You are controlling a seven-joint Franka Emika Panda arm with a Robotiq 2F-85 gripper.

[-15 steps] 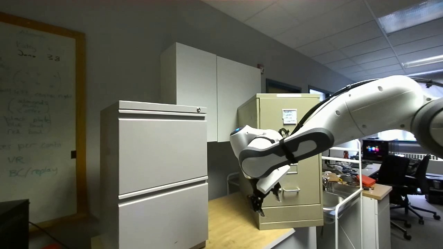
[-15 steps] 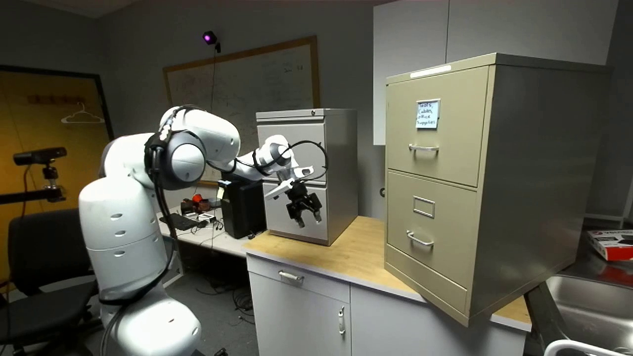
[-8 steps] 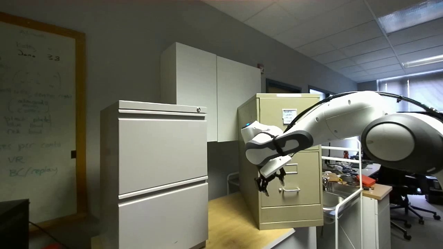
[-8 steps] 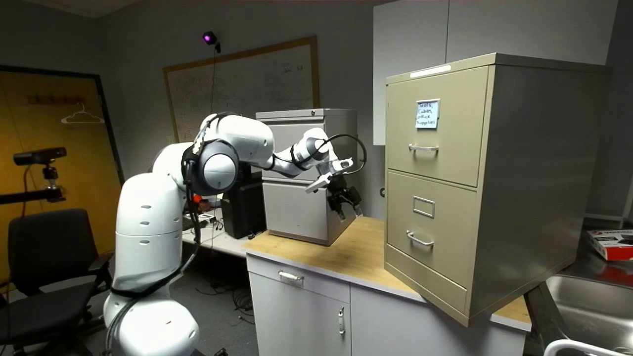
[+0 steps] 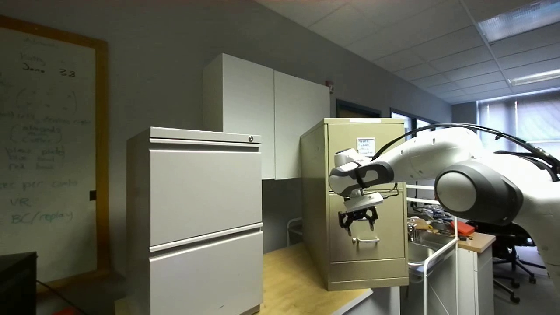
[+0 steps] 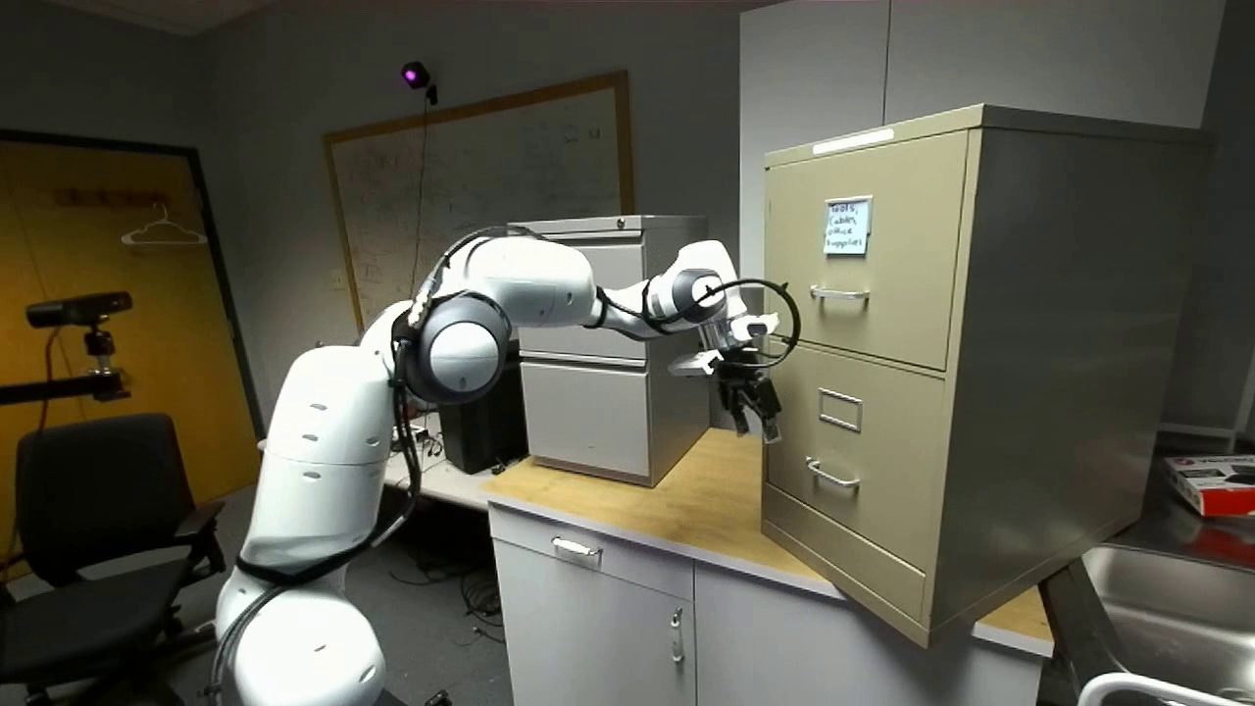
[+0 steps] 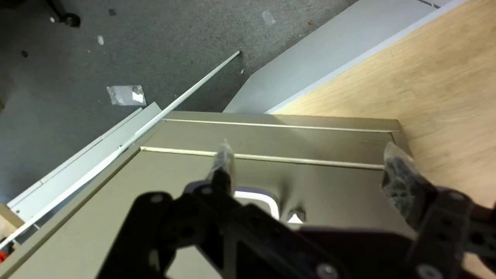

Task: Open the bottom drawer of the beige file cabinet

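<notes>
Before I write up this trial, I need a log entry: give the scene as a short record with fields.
beige file cabinet: on the wood-toned countertop, one lower corner overhanging
bottom drawer: shut
upper drawer: shut, bears a label card
gripper: open, in front of the beige file cabinet, apart from the bottom handle
task: not yet done

"How do both exterior views sit?"
"Facing the beige file cabinet [image 6: 912, 412] from the front, each also seeing a different side of it (the grey cabinet [image 5: 205, 192] shows in both)."
"And the wrist view?"
"Much closer, looking down that same front."
</notes>
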